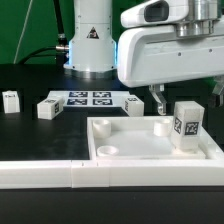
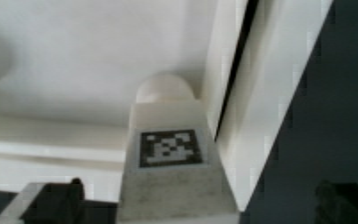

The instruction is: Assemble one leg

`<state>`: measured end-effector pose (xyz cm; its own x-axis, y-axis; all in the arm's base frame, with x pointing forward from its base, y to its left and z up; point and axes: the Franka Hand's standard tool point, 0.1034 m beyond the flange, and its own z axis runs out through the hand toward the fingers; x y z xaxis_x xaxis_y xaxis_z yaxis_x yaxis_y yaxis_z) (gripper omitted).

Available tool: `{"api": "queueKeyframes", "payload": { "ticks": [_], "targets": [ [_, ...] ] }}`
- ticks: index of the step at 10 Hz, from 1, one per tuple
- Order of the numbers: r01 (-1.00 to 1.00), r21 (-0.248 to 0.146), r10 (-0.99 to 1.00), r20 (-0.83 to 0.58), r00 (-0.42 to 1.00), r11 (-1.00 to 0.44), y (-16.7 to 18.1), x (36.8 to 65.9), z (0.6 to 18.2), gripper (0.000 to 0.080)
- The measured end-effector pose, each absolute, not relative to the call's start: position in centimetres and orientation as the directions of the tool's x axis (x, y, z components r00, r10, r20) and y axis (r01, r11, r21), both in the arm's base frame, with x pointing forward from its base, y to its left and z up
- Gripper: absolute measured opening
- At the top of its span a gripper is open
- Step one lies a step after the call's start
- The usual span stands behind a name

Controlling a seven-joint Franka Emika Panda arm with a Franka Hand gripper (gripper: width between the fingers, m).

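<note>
- The step in hand looks like the seating of one leg: the small white plastic cuboid leg with black-and-white square tags stands upright on the large white square panel with round corner sockets, at the corner toward the exterior view's right.
- The two-finger tool is spread wide. In the wrist view its dark fingertips sit apart from the leg on either side, and no pad touches it.
- In the exterior view the tool hangs just above the leg and holds nothing.
- Whether the leg's foot is fully down in a socket is hidden, so I cannot tell how firmly it is fixed.
- The next move, as I judge it, calls for lowering squarely over the leg, narrowing onto its flat sides and turning it home without tipping it.
- The leg itself is plain and smooth, with a rounded top end and tags on more than one side face.
- Three similar small white blocks lie well apart on the dark worktop, near the marker board.
</note>
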<state>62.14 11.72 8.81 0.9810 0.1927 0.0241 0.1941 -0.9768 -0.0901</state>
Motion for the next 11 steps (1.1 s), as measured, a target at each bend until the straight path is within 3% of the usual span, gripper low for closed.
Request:
{"api": "queueKeyframes", "payload": {
  "ticks": [2,4,9,11],
  "targets": [
    [0.196,-0.113,0.212,-0.148,0.966,-0.974,11.8,61.9,8.7,0.0649],
    [0.198,-0.112,0.212,-0.13,0.969,-0.974,11.8,63.6,8.8,0.0649],
    [0.203,-0.103,0.211,-0.077,0.974,-0.974,11.3,64.3,8.5,0.0622],
    [0.203,-0.103,0.211,-0.078,0.974,-0.974,11.2,64.3,8.4,0.029]
  ]
}}
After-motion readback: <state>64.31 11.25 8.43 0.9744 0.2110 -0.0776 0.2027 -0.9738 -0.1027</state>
